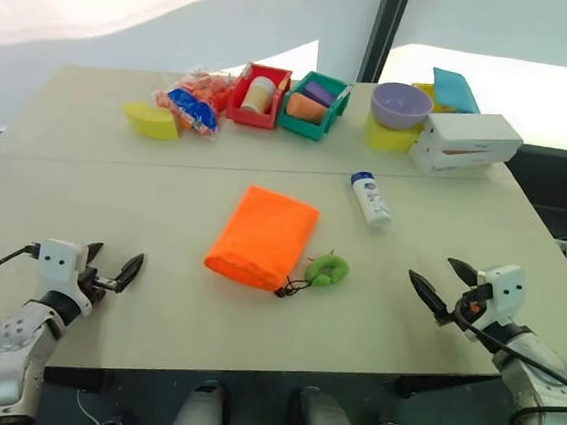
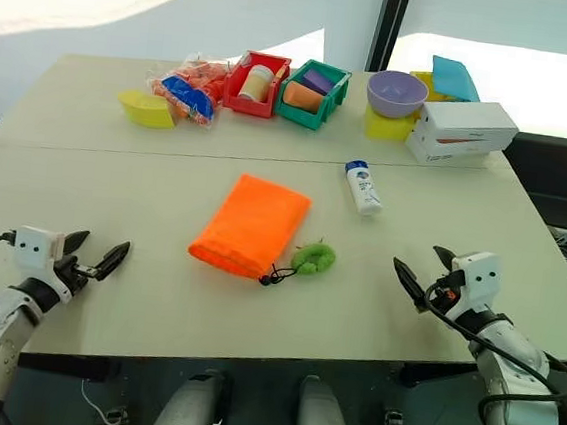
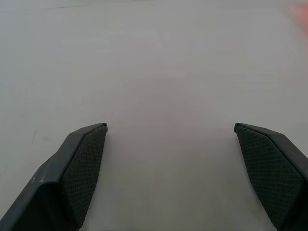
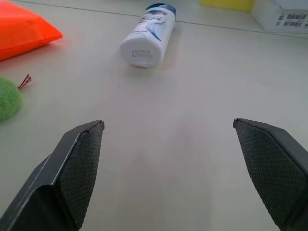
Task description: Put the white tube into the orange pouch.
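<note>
left arm reaches forward over the near left edge of the tabletop [image 1: 115, 186], forearm low, wrist roughly level. left gripper [image 1: 113, 268] points toward the middle of the scene with jaws spread wide, nothing between them; it sits just above bare surface, well apart from every object.

right arm mirrors this at the near right edge, forearm angled inward. right gripper [image 1: 444, 286] has jaws spread wide and is empty, aimed toward the far left across the tabletop. in the right wrist view the white tube [image 4: 147, 34] lies ahead of the fingers, base toward the camera.

the white tube lies flat on its side, right of centre, blue cap toward the far side, apart from both grippers. the orange pouch [image 1: 264, 237] lies flat at centre, to the near left of the tube and not touching it. its black cord runs from the near right corner to the lime-green ring [image 1: 327, 270] just beside it.

along the far edge, left to right: yellow item [image 1: 151, 120], crinkly snack bag [image 1: 194, 101], red bin [image 1: 258, 97], green bin [image 1: 315, 106], purple bowl [image 1: 401, 105] on a yellow block, white box [image 1: 467, 143].
</note>
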Action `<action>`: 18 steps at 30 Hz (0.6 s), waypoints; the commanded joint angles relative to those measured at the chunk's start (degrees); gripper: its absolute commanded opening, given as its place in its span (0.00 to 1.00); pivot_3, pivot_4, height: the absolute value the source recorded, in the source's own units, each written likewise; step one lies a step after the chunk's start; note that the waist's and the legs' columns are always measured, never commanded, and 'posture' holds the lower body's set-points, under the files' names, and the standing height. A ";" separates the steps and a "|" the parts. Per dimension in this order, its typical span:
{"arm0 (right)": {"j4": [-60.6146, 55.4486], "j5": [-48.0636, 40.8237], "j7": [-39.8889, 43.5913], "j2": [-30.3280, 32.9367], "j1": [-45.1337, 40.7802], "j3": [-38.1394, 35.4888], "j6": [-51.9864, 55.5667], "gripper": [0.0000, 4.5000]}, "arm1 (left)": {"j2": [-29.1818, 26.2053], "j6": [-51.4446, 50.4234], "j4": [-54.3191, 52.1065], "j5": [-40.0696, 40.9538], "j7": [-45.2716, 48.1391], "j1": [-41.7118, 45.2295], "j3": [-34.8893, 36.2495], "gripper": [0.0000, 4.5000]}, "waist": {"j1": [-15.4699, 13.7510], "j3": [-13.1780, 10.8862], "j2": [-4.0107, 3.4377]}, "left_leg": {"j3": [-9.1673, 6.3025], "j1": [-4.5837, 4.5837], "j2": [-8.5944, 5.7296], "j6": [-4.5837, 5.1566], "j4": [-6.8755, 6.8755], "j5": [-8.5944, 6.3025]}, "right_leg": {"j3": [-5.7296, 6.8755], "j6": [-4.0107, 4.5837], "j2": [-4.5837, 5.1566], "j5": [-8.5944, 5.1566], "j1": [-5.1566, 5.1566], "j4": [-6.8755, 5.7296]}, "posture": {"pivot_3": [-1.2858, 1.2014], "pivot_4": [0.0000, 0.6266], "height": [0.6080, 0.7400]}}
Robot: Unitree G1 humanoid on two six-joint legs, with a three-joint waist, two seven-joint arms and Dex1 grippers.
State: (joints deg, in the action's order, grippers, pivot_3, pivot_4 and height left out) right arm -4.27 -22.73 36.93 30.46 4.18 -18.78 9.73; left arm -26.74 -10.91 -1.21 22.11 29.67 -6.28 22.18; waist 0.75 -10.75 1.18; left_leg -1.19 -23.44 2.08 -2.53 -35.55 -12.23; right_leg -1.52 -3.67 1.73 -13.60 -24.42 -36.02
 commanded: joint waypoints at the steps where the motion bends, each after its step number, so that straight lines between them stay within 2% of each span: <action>1: -0.57 -0.16 0.12 0.64 -0.71 -0.87 -0.70 0.99 | 0.19 -0.34 -1.51 0.51 -0.70 0.26 0.39 1.00 | 0.00 0.00 0.00 | 0.00 0.00 0.00 0.00 0.00 0.00 | 0.00 0.00 -0.01 0.00 0.00 0.00 | 0.52 0.24 1.00; 10: -1.68 0.67 -0.64 -1.02 -2.61 1.95 -0.98 0.99 | 0.41 -2.57 -5.95 0.65 -1.03 2.20 -2.15 1.00 | 0.04 -0.01 0.02 | 0.00 0.00 -0.01 0.01 -0.01 0.00 | 0.00 -0.01 -0.03 0.01 0.01 -0.02 | 0.52 0.24 1.00; 16: -5.29 0.66 -0.92 -3.00 -5.79 6.54 0.45 0.99 | -2.85 -1.65 -10.94 0.95 5.13 1.44 -4.81 1.00 | 0.19 -0.02 -0.01 | 0.00 0.03 0.05 0.01 0.00 0.01 | 0.00 0.00 -0.13 0.01 -0.01 -0.07 | 0.52 0.24 1.00; 18: -6.29 0.46 -0.67 -3.42 -5.96 7.75 0.85 0.99 | -4.80 0.01 -11.77 -1.59 6.65 1.37 -6.40 1.00 | 0.10 -0.02 0.00 | 0.00 0.02 0.05 0.01 0.01 0.01 | 0.00 0.00 -0.13 0.01 -0.01 -0.07 | 0.52 0.24 1.00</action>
State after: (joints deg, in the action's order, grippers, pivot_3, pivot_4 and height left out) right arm -7.80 -21.56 36.27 27.30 -1.33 -10.97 10.62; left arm -30.11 -12.78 -10.67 21.85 35.06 -4.69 16.15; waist 0.85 -10.77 1.18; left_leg -1.19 -23.42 2.13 -2.52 -35.54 -12.23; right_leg -1.52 -3.67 1.61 -13.58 -24.43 -36.09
